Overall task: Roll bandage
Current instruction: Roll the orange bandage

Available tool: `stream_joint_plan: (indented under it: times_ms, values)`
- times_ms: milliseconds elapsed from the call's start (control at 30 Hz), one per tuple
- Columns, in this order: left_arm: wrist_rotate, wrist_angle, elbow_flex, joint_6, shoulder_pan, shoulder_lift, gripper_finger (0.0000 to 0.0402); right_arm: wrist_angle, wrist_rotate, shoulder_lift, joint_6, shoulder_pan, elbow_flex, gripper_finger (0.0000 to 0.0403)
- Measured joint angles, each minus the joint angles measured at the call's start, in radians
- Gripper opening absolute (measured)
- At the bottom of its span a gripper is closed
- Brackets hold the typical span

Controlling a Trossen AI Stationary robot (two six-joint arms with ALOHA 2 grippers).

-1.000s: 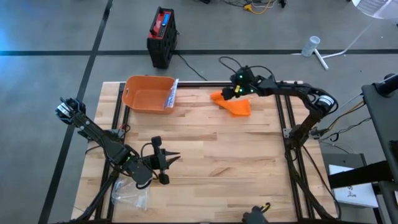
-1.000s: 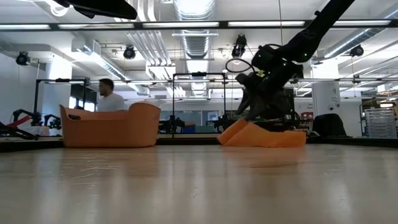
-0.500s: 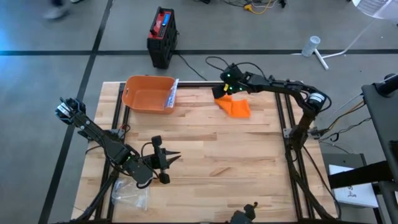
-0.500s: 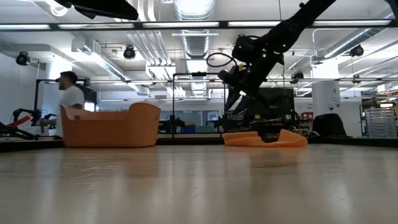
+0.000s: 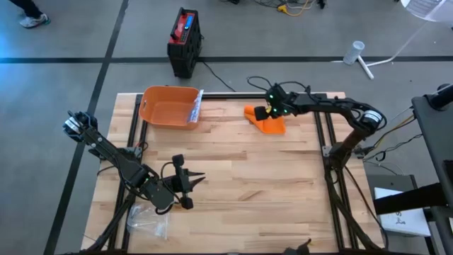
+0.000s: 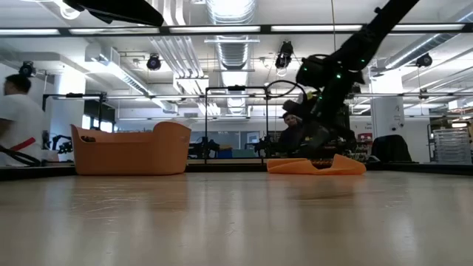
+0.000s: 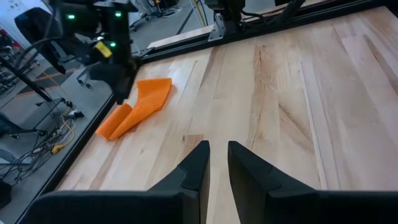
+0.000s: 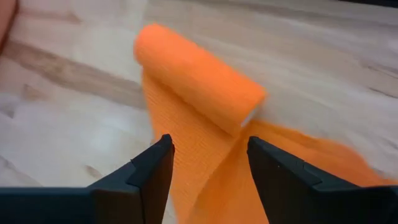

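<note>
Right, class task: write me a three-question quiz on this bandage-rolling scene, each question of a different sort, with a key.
1. True or false: the right gripper has its jaws closed on the bandage.
2. Multiple choice: where is the bin? A. far left of the table B. under the right arm C. off the table, on the floor
3. Short answer: which part of the bandage is rolled, and which gripper is idle?

Key
1. False: the jaws are open, with the roll lying just ahead of them.
2. A.
3. One end is rolled into a cylinder and the rest lies loose on the table; the left gripper waits, slightly open, at the near left.
</note>
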Motion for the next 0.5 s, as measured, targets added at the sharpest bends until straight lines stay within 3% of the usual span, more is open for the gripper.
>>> stream_joint_plan:
  times_ms: [200,500]
  values:
    - [0.000,0.000,0.000,0.000,0.004,0.000,0.0048,0.104,0.005,-0.028,0.059,-0.013,-0.119,0.0210]
    - [0.000,0.002,0.000,-0.023,0.010,0.000,0.0048,0.271,-0.043,0.051,0.084,-0.046,-0.115,0.0202]
